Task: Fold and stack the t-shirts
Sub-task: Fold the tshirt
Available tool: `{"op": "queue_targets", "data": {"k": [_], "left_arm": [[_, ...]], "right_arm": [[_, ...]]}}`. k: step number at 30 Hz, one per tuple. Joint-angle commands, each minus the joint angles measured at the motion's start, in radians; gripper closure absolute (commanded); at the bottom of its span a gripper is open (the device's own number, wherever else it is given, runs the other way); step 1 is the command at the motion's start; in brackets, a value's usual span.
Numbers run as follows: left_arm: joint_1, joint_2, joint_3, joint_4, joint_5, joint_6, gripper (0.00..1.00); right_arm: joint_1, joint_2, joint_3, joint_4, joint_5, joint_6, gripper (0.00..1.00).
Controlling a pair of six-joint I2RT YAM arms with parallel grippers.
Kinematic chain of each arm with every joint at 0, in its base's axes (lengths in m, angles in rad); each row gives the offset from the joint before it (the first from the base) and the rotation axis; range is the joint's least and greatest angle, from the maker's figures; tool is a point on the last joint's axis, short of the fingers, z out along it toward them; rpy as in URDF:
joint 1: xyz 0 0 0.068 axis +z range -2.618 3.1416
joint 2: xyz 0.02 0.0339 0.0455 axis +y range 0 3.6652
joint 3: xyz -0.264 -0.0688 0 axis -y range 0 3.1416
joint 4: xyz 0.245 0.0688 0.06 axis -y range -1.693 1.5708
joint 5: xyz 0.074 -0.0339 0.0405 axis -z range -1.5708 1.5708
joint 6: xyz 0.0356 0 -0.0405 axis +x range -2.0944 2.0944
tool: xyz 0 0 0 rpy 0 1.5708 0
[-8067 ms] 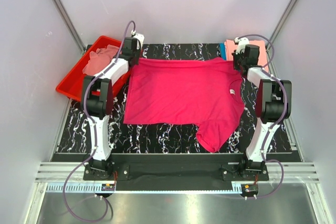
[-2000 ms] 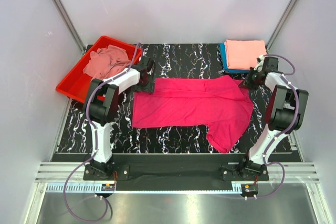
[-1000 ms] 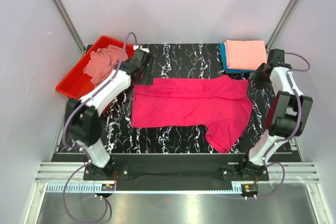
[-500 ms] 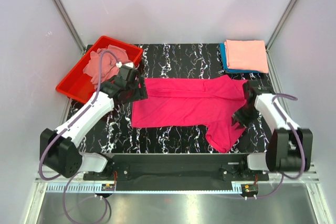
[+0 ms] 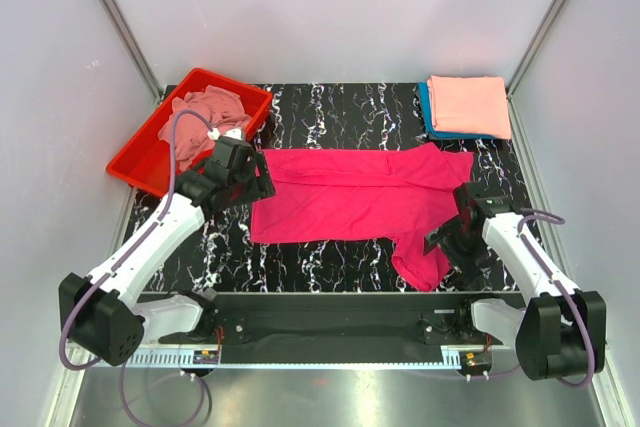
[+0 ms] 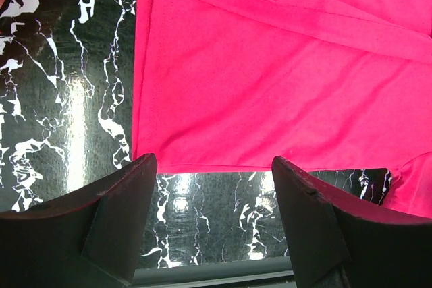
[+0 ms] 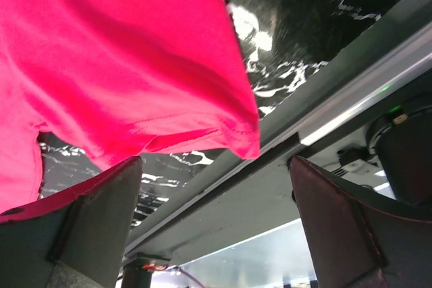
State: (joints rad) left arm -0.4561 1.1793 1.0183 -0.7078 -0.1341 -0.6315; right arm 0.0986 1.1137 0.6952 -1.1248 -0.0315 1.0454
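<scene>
**A:** Entry one: magenta t-shirt [image 5: 350, 197], flat on the table [image 5: 330, 107], its far part folded over, one sleeve [image 5: 420, 252] trailing toward the near right edge. How do we rate it?

**B:** We rate it light and limp, with no stiffness. In our judgement it sags and drags wherever we do not carry it. It is not fragile and is unlikely to slip on this top.

**A:** And the left gripper [image 6: 212, 224]?

**B:** Jaws spread wide and empty, hovering over the shirt's near left corner. The right gripper [image 7: 212, 220] is the same: spread, holding nothing, above the sleeve's hem.

**A:** Where do we take hold?

**B:** We would pinch edges: the hem corner on the left, the sleeve hem on the right.

**A:** Other entries?

**B:** Salmon t-shirt [image 5: 468, 105] folded on a teal one [image 5: 425, 112], far right corner. Pink shirts [image 5: 200, 117] heaped in the red tray [image 5: 140, 162], far left.
</scene>
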Motion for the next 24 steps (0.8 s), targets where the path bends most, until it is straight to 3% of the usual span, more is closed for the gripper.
{"op": "queue_targets", "data": {"k": [1, 9, 17, 24], "left_arm": [[0.004, -0.009, -0.003, 0.021, 0.016, -0.014, 0.25], [0.004, 0.002, 0.006, 0.028, 0.022, -0.011, 0.25], [0.004, 0.036, 0.034, 0.041, 0.036, 0.021, 0.25], [0.004, 0.065, 0.068, 0.045, 0.064, 0.021, 0.25]], "right_arm": [[0.021, -0.017, 0.004, -0.006, -0.019, 0.064, 0.03], [0.049, 0.012, -0.019, 0.01, 0.004, 0.146, 0.22], [0.087, -0.023, -0.054, 0.031, 0.091, 0.33, 0.4], [0.092, -0.009, -0.152, 0.129, 0.079, 0.401, 0.45]]}}
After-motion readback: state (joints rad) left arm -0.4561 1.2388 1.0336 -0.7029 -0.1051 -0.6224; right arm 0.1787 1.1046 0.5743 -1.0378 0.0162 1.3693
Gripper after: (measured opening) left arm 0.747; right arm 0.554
